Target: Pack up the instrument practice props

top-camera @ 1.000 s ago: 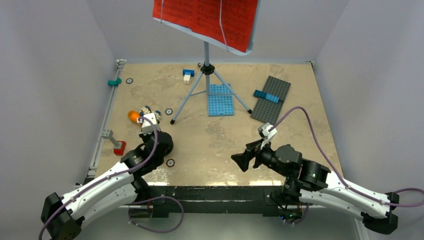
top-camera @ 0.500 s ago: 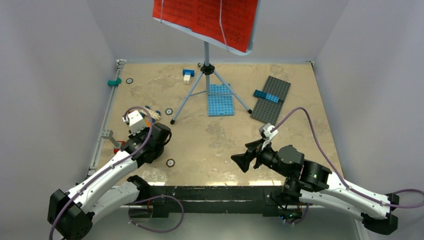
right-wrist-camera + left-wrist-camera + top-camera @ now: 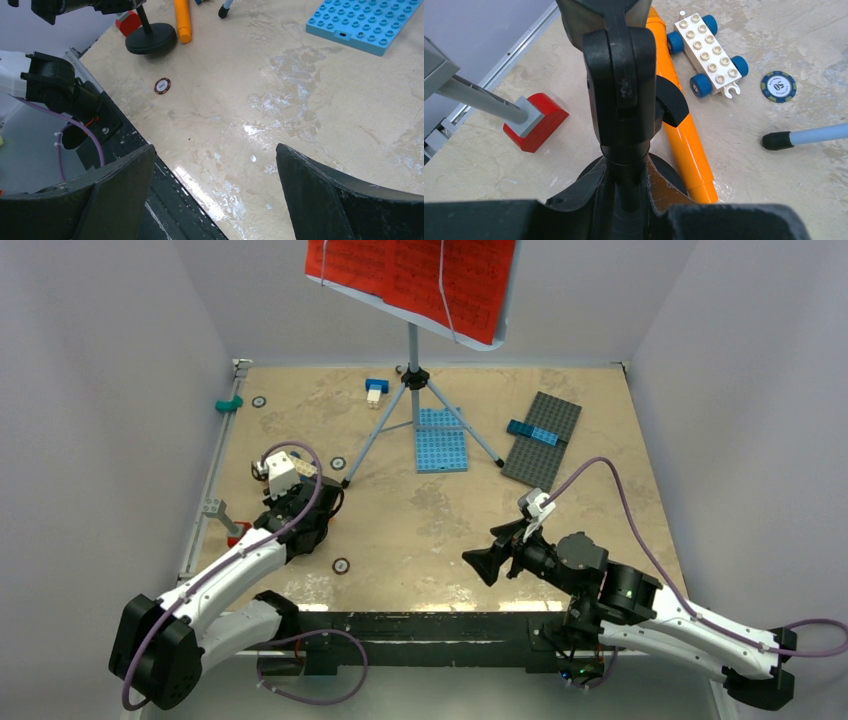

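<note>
The orange tube lies on the table beside the short black stand, whose round base (image 3: 151, 39) is at the table's near left. My left gripper (image 3: 626, 175) is shut on the stand's black post, seen from above at the near left (image 3: 303, 512), where the arm hides the tube. The pale-blue music stand (image 3: 413, 390) stands on grey tripod legs at the back centre and carries the red sheet-music pages (image 3: 410, 275). My right gripper (image 3: 480, 565) is open and empty above the table's near middle.
A wheeled brick car (image 3: 706, 52) lies just beyond the orange tube. A red and grey block (image 3: 536, 115) on a rod sits left of the stand. One tripod foot (image 3: 776, 141) is close by. Coins (image 3: 341, 565) dot the table. Blue (image 3: 441, 440) and grey (image 3: 542, 437) plates lie behind.
My left gripper has shifted slightly left, still on the microphone stand. The right arm has not moved.
</note>
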Action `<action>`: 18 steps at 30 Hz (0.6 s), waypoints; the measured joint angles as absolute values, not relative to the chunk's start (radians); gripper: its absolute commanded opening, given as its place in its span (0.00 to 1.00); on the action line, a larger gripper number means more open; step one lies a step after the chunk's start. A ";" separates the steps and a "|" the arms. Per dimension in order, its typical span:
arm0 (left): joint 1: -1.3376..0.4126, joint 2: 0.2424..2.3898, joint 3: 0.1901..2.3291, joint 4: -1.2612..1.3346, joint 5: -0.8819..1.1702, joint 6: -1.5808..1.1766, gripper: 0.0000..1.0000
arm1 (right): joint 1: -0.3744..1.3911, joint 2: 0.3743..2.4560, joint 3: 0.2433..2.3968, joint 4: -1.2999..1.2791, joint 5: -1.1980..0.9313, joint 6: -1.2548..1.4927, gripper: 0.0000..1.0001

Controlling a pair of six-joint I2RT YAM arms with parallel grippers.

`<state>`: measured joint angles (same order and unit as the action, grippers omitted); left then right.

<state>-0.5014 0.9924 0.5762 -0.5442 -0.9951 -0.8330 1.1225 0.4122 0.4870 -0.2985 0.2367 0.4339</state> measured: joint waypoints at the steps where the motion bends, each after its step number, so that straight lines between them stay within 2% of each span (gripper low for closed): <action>1: -0.494 1.007 0.577 -0.538 -0.994 -0.822 0.00 | 1.122 0.412 0.487 -0.298 0.237 0.434 0.95; 6: -0.451 1.092 0.623 -0.528 -0.969 -0.766 0.01 | 1.122 0.412 0.487 -0.291 0.237 0.431 0.95; 10: -0.444 1.122 0.645 -0.523 -0.952 -0.742 0.19 | 1.122 0.404 0.487 -0.292 0.242 0.429 0.95; 13: -0.441 1.122 0.645 -0.523 -0.945 -0.737 0.40 | 1.122 0.389 0.487 -0.293 0.245 0.427 0.96; 16: -0.440 1.113 0.645 -0.526 -0.940 -0.736 0.48 | 1.122 0.376 0.487 -0.297 0.249 0.425 0.96; 18: -0.439 1.099 0.645 -0.528 -0.929 -0.736 0.58 | 1.122 0.377 0.487 -0.303 0.250 0.424 0.96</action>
